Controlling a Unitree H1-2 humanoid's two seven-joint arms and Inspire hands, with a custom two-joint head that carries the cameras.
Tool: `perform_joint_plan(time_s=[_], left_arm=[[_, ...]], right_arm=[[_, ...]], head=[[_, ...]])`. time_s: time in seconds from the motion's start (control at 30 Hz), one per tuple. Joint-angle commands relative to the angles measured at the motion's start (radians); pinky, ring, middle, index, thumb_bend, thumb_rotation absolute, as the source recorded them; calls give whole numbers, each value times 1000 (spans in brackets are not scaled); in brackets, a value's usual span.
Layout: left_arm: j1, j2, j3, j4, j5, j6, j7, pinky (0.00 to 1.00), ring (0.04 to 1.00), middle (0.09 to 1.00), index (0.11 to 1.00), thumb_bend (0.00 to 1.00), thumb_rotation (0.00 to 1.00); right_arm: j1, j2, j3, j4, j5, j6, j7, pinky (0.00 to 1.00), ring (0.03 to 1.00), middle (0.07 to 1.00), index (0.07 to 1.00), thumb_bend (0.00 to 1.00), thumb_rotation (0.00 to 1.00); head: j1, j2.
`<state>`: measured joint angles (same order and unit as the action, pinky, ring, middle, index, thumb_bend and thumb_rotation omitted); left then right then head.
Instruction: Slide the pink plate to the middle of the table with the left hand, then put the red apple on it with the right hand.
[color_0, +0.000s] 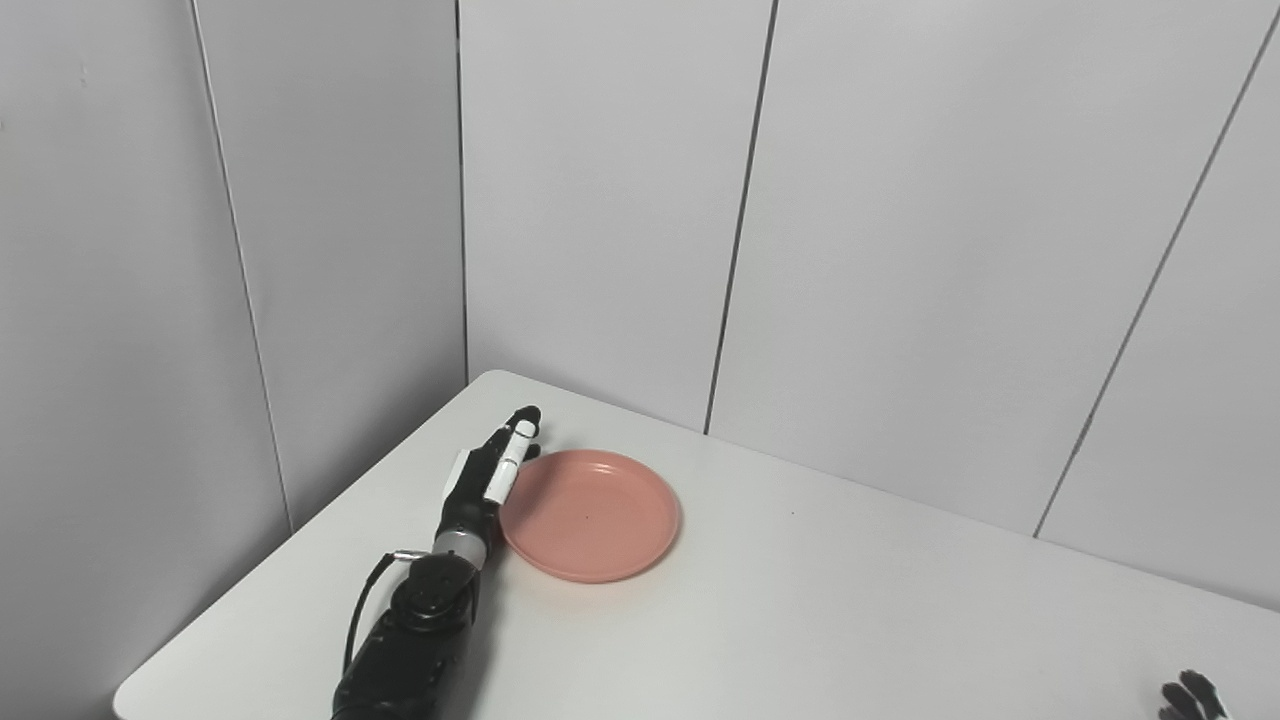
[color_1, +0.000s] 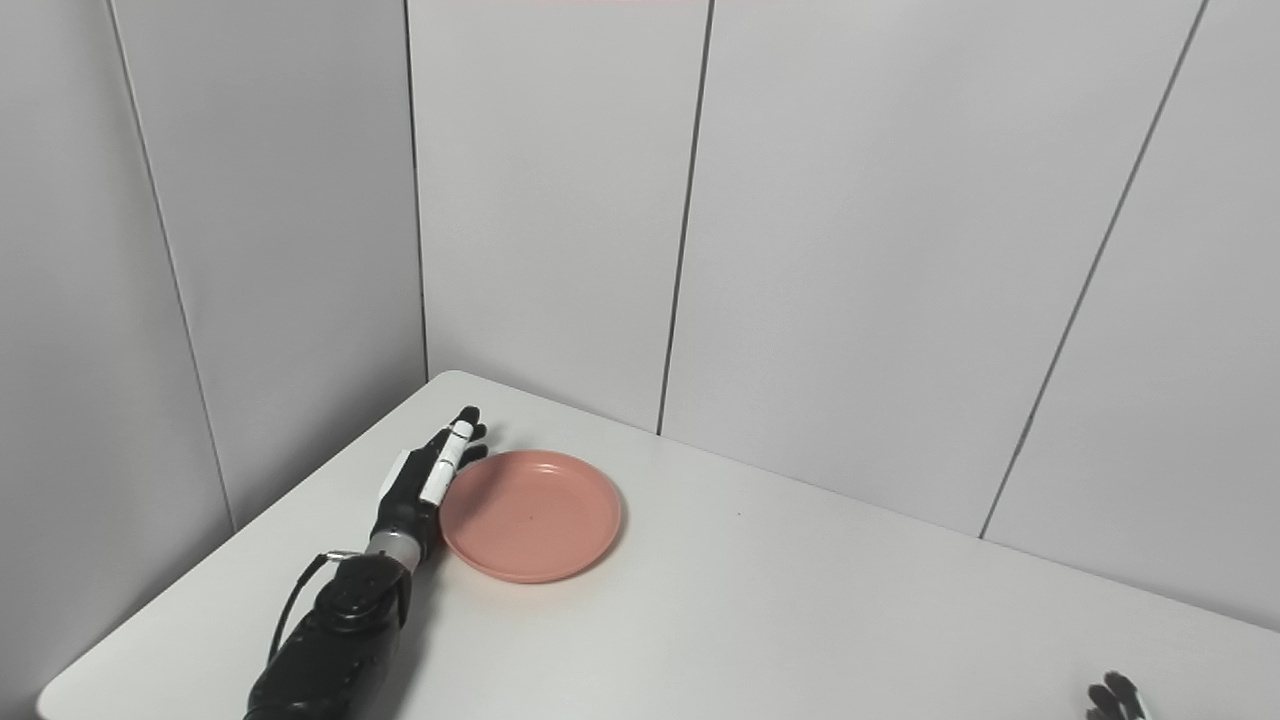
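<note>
The pink plate lies flat on the white table toward its far left corner, with nothing on it. My left hand rests edge-on against the plate's left rim, fingers stretched straight and apart from any grasp, holding nothing. Only the dark fingertips of my right hand peek in at the bottom right corner, too little to tell how they stand. No red apple is in either view.
Grey wall panels close in the table on the left and back sides. The table's left edge runs close beside my left forearm. Bare tabletop stretches from the plate to the right.
</note>
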<state>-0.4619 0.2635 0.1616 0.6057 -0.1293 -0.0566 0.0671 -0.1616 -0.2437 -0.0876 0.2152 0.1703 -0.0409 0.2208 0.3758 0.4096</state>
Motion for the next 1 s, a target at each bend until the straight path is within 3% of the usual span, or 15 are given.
perform_joint_plan(time_s=[0.0, 0.43, 0.67, 0.97], left_arm=[[-23, -5, -15, -29, 5, 0, -32, 813, 887, 913, 882, 749, 933], [-27, -66, -74, -16, 11, -17, -79, 832, 878, 910, 888, 706, 929], [-57, -123, -87, 24, -19, -16, -107, 836, 870, 896, 874, 776, 885], [-64, -175, -137, 63, 22, -52, -100, 775, 850, 888, 861, 800, 913]], right_arm=[[39, 16, 12, 14, 0, 42, 0, 1000, 984, 962, 972, 821, 1000], [57, 25, 31, -64, -13, 91, -32, 1000, 992, 966, 983, 785, 1000], [58, 31, 39, -67, -28, 88, -45, 1000, 1000, 977, 990, 738, 1000], [58, 42, 44, -61, -29, 75, -51, 1000, 994, 968, 982, 711, 1000]], head=[[-1, 1], [-26, 12], [-57, 26], [-101, 45]])
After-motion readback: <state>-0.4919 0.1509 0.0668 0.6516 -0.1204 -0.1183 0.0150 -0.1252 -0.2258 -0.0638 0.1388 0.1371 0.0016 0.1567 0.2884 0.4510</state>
